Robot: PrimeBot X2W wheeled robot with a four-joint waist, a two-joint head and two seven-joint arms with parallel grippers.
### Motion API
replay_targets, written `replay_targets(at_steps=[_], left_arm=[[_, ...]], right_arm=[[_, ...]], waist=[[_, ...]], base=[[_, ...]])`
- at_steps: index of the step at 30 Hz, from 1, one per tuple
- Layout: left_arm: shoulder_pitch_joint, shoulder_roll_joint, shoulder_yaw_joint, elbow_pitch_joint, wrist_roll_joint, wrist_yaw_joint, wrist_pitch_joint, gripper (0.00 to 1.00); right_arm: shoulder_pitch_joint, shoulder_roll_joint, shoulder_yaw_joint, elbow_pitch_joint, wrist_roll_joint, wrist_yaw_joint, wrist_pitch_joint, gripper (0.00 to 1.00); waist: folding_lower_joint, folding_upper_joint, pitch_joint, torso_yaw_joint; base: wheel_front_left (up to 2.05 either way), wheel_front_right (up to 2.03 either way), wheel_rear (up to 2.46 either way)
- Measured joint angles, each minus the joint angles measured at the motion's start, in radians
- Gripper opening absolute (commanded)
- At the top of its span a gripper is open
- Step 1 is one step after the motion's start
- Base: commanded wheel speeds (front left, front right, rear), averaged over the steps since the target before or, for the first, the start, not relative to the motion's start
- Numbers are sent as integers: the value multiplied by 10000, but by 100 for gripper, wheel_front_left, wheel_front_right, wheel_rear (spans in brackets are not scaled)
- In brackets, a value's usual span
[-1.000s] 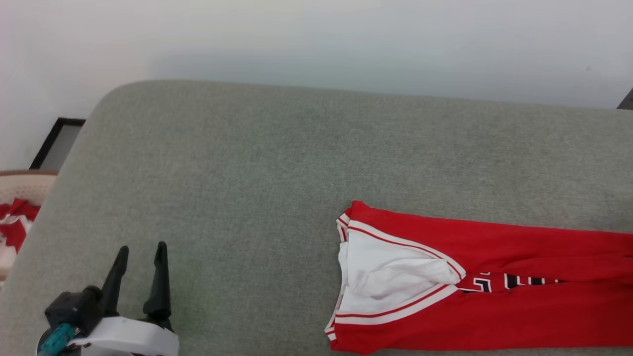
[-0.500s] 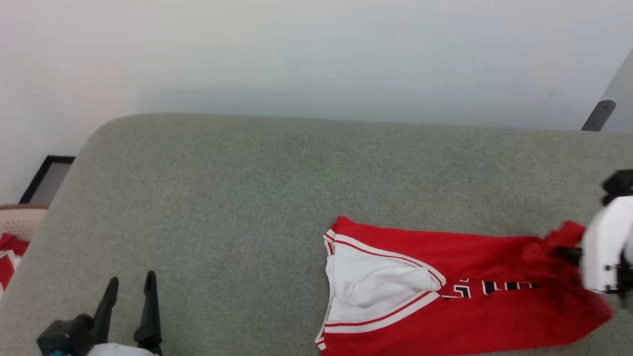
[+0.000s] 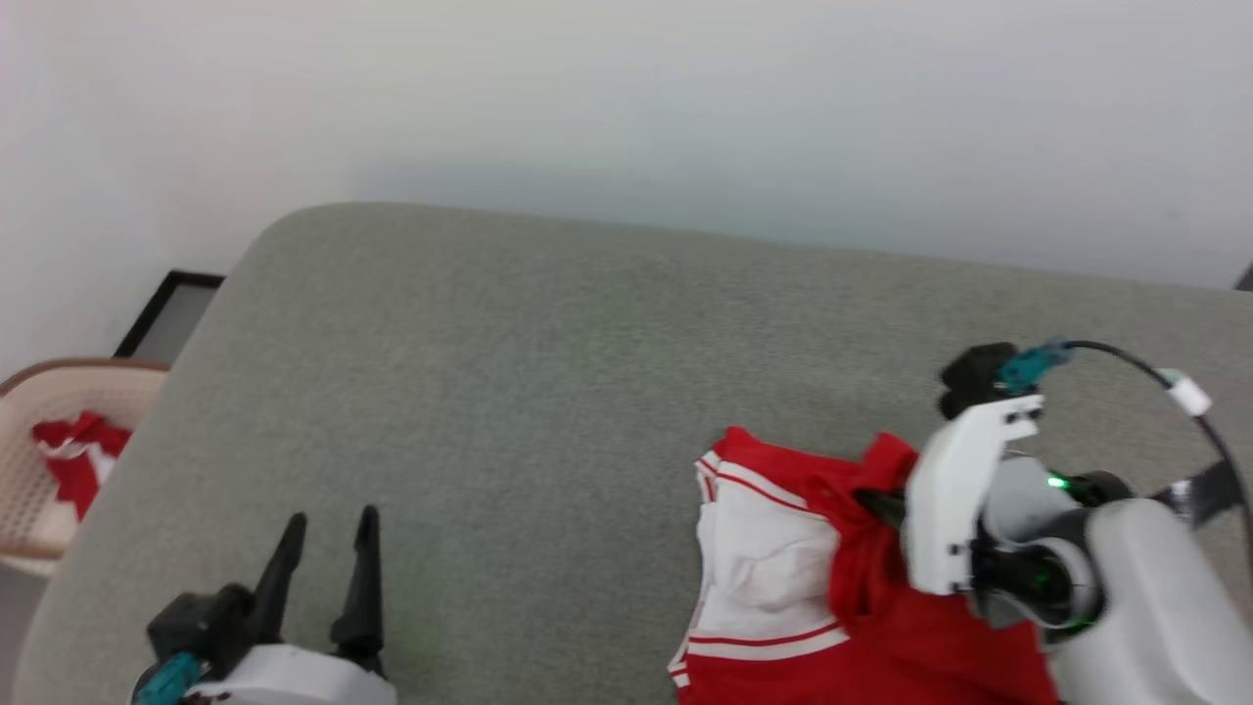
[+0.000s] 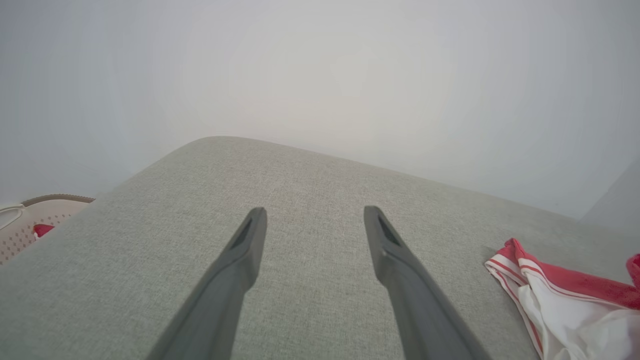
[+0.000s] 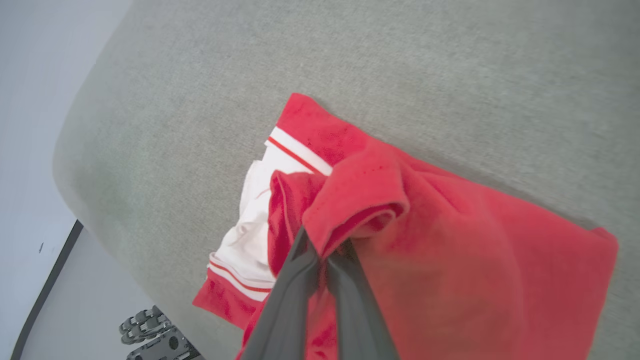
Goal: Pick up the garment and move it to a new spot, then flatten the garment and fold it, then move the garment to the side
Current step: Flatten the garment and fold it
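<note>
Garment (image 3: 773, 558) lies bunched at lower right of grey padded surface (image 3: 548, 343) in head view, right pincer (image 3: 878, 504) clamped on its red fold, left pincer (image 3: 331, 521) spread wide, empty; left wrist view: garment at far right edge; right wrist view: fingers (image 5: 292, 290) pinch raised red fold.

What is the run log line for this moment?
step: fold | right gripper: jaws shut on garment, red edge over white part | left gripper: jaws open, empty, above grey cushion
</note>
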Motion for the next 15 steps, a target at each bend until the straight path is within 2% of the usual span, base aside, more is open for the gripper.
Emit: replay_targets(at_steps=[5, 13, 14, 15], left_arm=[[-389, -138, -238, 259, 59, -119, -2, 100], [-777, -366, -366, 671, 56, -263, -4, 100], [-813, -382, -362, 706, 56, -286, -4, 100], [-841, -407, -353, 740, 52, -288, -4, 100]], right_arm=[[-336, 744, 155, 698, -732, 0, -481, 0], [-926, 1087, 610, 2098, -1294, 0, -1235, 0], [-988, 1108, 662, 2236, -1298, 2, -1335, 9], [-1056, 1112, 729, 2370, -1304, 0, -1413, 28]], waist=[[0, 0, 138, 427], [0, 0, 381, 930], [0, 0, 411, 960], [0, 0, 434, 987]], base=[[0, 0, 0], [0, 0, 0], [0, 0, 0], [0, 0, 0]])
